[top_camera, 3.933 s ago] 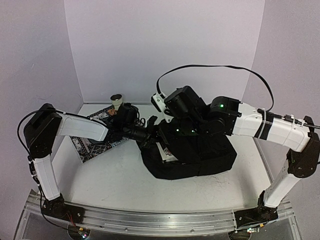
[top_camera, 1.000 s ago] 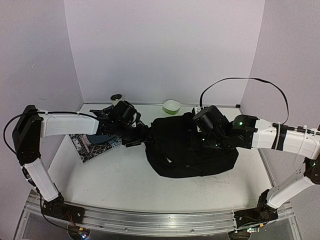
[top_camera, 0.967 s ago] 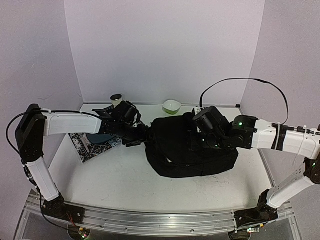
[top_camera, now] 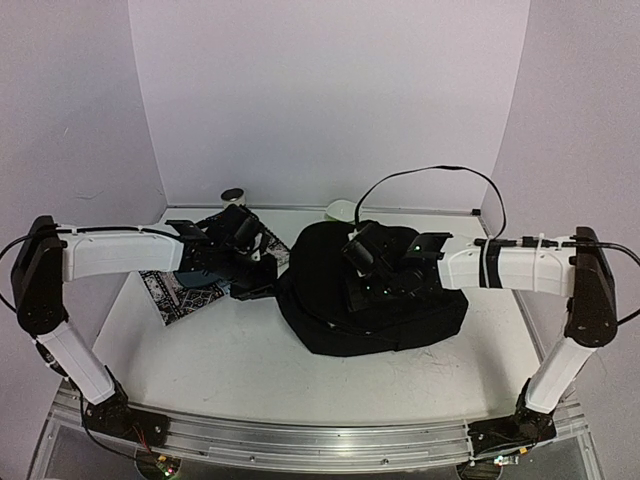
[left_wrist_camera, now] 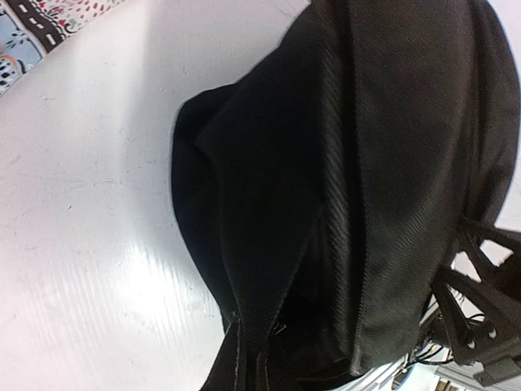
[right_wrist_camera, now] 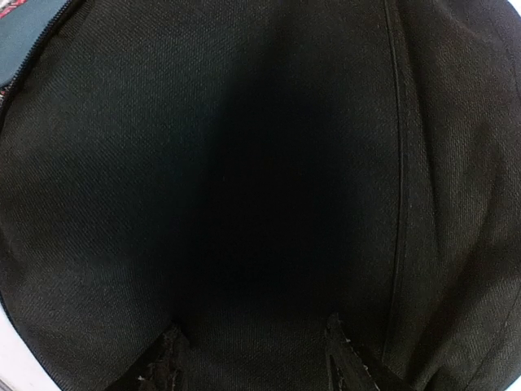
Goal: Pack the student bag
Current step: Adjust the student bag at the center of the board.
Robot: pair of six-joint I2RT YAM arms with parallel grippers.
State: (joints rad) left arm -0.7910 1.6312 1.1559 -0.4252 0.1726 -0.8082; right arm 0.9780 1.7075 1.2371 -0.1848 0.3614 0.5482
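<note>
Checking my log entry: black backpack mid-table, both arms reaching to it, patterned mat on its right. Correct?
Not quite. The top view shows the patterned mat lying on the left of the backpack, not on its right. The rest of your entry stands.

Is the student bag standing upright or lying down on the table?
Lying down. In the top view the student bag is a low, slumped mound with a broad face up on the table.

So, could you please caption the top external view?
Two arms meet at the large black fabric backpack on a white table.
</note>
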